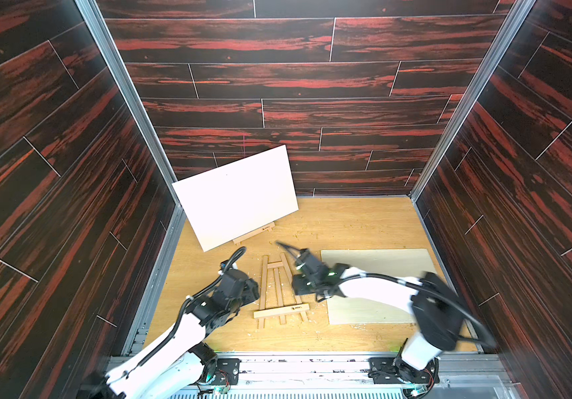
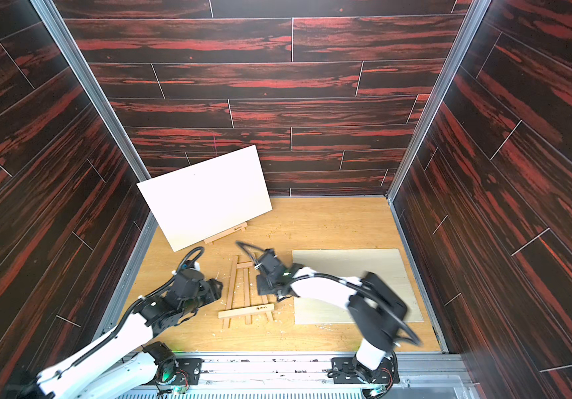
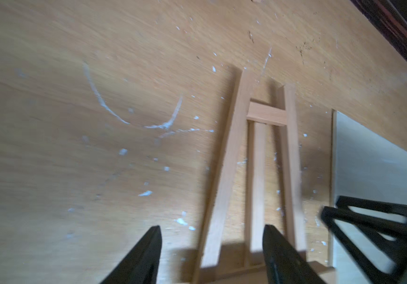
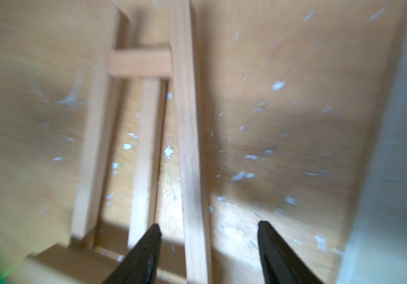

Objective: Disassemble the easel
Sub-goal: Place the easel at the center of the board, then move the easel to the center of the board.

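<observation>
On the table [image 1: 346, 221], easel [image 1: 281, 311] flat beneath left pincer [image 3: 212, 226] and right pincer [image 4: 209, 223], both wide, board [image 1: 381, 262] beside, canvas [image 1: 236, 197] behind.

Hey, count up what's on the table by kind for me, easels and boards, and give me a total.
Easels: 2, the flat easel and the standing easel.
Boards: 2, the white board propped upright and the pale board lying flat.
Total: 4
</observation>
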Tool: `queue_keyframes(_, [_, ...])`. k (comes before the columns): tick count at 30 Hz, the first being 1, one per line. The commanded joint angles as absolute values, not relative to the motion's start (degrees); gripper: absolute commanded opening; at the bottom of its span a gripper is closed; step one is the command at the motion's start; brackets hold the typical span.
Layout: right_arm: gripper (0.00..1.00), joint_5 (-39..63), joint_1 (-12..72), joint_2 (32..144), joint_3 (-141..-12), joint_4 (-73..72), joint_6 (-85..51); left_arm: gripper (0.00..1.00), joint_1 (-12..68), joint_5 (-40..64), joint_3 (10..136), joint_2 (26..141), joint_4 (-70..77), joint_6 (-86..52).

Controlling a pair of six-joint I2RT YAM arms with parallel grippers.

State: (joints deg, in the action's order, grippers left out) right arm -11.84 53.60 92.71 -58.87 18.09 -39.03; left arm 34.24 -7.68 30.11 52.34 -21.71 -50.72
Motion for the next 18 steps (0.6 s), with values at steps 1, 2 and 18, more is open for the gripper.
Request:
queue_keyframes(1, [0.71,-9.6,51.5,85.9,-55.9,19.6,-40.5,0.74,37.2,-8.4,34.7,57.5,-18.5,-53.8])
queue_keyframes(2, [0.72,-8.9,50.7,84.4,-54.5,19.7,-40.8,0.74,38.3,-8.7,36.2,59.9,-18.2,-54.3])
queue_keyframes(18, [0.77,-4.9,42.1,64.1,-39.9,22.6,-43.4,0.61,51.3,-8.6,57.6,93.6,-25.4,-64.5])
